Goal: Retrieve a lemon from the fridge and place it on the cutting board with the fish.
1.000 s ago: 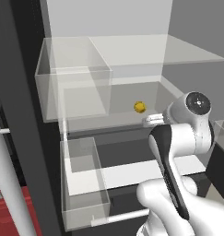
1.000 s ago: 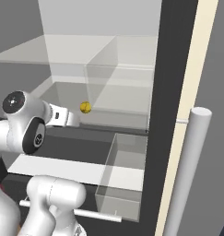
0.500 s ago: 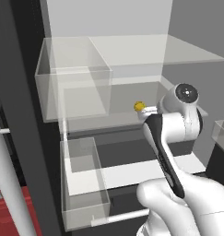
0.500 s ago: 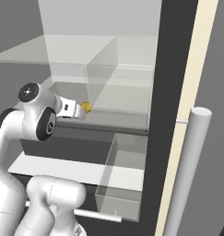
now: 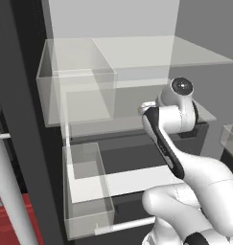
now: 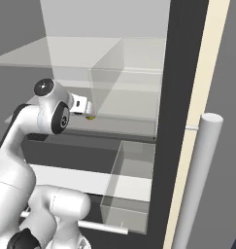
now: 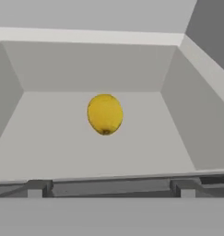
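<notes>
The lemon (image 7: 105, 114) is a small yellow fruit lying on the pale floor of a shelf inside the open fridge (image 5: 137, 57). In the hand view it sits dead ahead of my gripper (image 7: 110, 189), a short way beyond the two fingertips (image 7: 37, 188), which stand wide apart with nothing between them. From the right base view the gripper (image 6: 88, 109) reaches over the shelf, and a sliver of the lemon (image 6: 92, 116) shows just past it. My own arm hides the lemon in the left base view. The cutting board and the fish are out of view.
A clear bin (image 5: 75, 91) hangs at the shelf's left, and a clear drawer (image 5: 87, 191) juts out below. The shelf's walls (image 7: 187, 124) close in on both sides of the lemon. White bar handles (image 5: 7, 191) (image 6: 197, 185) stand on the open doors.
The arm has reached further into the fridge, carrying the hand toward the lemon until it covers the fruit in the left base view. The jaws have stayed wide open.
</notes>
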